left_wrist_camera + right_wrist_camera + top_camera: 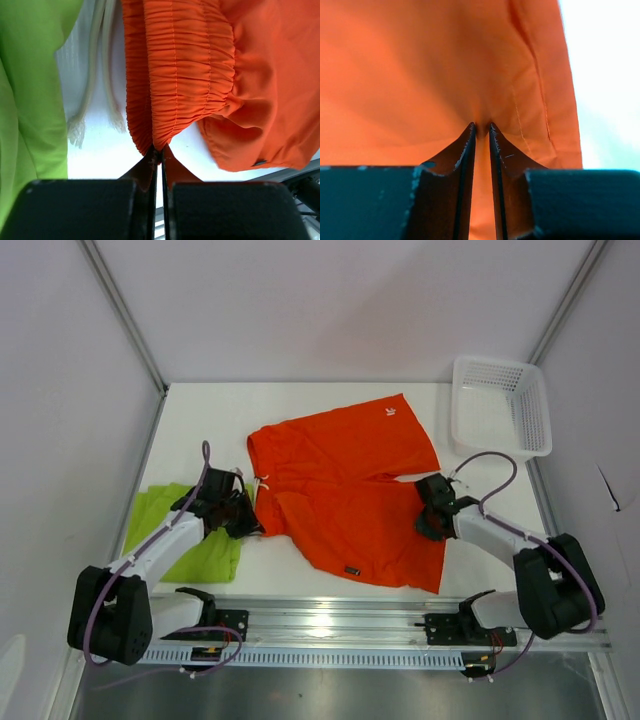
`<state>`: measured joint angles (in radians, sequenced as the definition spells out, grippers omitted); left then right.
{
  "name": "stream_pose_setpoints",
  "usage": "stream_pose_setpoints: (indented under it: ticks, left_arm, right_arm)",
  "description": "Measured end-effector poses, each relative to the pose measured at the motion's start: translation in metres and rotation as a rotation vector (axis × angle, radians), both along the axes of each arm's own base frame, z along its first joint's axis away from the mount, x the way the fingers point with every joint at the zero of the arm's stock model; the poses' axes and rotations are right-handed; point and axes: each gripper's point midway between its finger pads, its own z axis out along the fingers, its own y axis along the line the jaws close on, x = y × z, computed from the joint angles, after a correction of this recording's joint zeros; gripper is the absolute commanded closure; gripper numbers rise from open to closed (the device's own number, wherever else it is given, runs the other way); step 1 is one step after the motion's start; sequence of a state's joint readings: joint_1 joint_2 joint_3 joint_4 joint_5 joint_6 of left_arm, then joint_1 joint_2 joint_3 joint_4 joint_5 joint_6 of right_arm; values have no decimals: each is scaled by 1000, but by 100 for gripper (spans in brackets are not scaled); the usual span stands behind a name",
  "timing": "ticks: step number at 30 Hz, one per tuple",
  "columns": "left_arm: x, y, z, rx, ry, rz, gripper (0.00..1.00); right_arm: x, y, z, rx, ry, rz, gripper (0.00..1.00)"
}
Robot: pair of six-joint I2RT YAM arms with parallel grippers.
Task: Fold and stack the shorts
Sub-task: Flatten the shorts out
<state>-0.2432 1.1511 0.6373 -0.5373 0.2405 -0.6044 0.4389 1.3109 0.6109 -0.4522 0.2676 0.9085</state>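
Orange shorts (345,490) lie spread mid-table, waistband left, legs right. Lime green shorts (215,558) sit folded at near left, partly under the left arm. Left gripper (157,150) is pressed together on the gathered waistband edge, only the tips biting. Right gripper (481,127) is drawn nearly together on a pucker of cloth by the hem edge of the near leg. Risks, as I judge them: both holds look shallow, so slick fabric may slide out on lifting. The right pinch may catch only 1 of 2 layers, leaving the lower one on the table (300,405) and skewing the fold. The white drawstrings (95,65) may trail. A low left sweep may drag the green pair.
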Motion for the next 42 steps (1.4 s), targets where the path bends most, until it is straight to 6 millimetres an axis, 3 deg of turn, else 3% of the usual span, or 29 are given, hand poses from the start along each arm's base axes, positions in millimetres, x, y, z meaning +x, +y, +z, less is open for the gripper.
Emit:
stream_pose_setpoints:
  ticks: [4,10,16,21,24,25,26,28,31,34,35,36,37,39,42]
  left_arm:
    - [-3,0,-13,-4,8,5,100]
    - [-5,-1,-21,-18,-11,3,100]
    - [-7,-5,-20,-50,-22,1,100]
    - [-10,-9,-16,-79,-38,-11,100]
    - [-12,-12,-11,-102,-51,-23,100]
    - [-13,-13,-9,-107,-51,-27,99]
    - [-15,-14,-8,-111,-48,-30,95]
    - [-18,-13,-7,-110,-37,-32,83]
    - [-19,-14,-3,-114,-38,-35,78]
    - [-19,-14,-1,-116,-44,-35,74]
    - [-19,-14,-1,-116,-44,-35,68]
    - [-19,-14,-1,-117,-42,-33,51]
    - [-20,-14,-1,-116,-41,-34,42]
    - [-20,-14,-1,-120,-35,-30,24]
    - [-22,-16,0,-126,-33,-25,18]
  right_arm:
    - [38,-12,1,-23,18,-55,83]
    - [116,-17,2,-28,7,-77,87]
    - [166,-36,13,-27,-20,-77,86]
    - [185,-46,42,-32,-81,-67,80]
    - [177,-47,66,-8,-103,-57,67]
    - [173,-47,78,4,-126,-52,58]
    - [169,-47,86,13,-144,-51,42]
    - [151,-45,107,47,-193,-51,39]
    - [110,-48,122,83,-223,-86,37]
    - [65,-52,110,106,-171,-162,31]
    - [49,-53,102,110,-135,-191,30]
    - [35,-55,95,109,-101,-217,29]
    - [24,-56,88,104,-72,-234,23]
    - [1,-58,78,103,-30,-270,22]
    - [-23,-59,73,117,-25,-321,22]
